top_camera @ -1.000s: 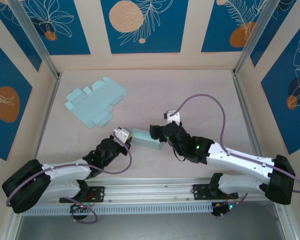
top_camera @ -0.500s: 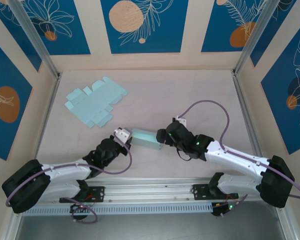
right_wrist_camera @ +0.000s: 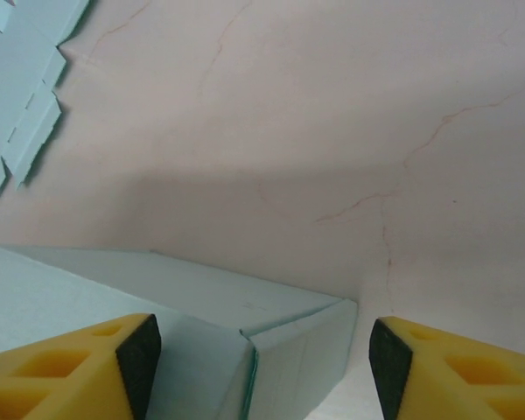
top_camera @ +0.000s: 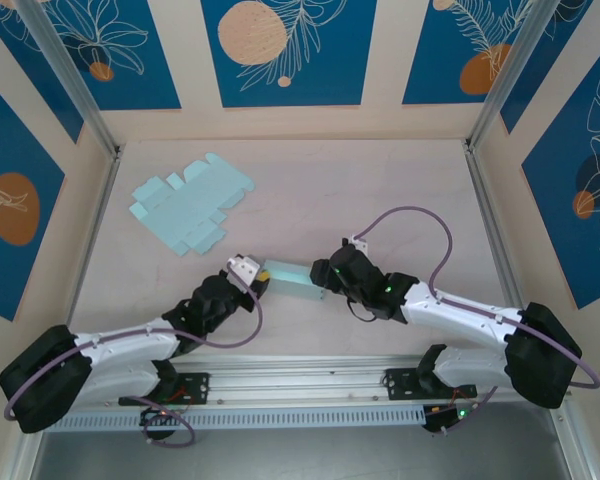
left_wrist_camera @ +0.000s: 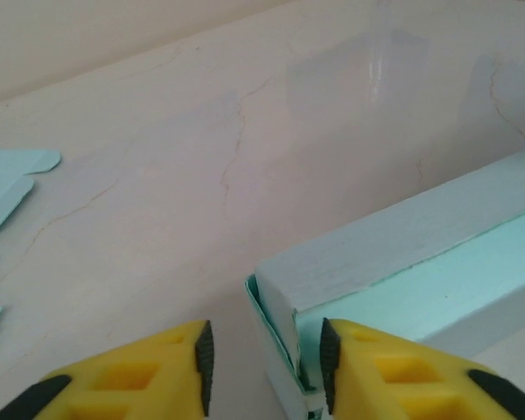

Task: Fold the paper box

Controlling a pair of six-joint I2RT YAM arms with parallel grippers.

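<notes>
Marbled table (top_camera: 380, 180), folded mint box (top_camera: 292, 280) (flat sheet (top_camera: 190, 205) beyond)

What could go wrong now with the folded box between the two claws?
1. The left claw stands open around one corner of the box, where a flap edge stands off; unheld, it may spring open.
2. The right claw straddles the other end at an angle; closing so, it could dent or swivel the box.

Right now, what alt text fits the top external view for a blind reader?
Two robot arms meet at a folded pale-blue paper box mid-table, the left gripper at its left end, the right gripper at its right end. A flat, unfolded box blank lies far left on the table.
</notes>
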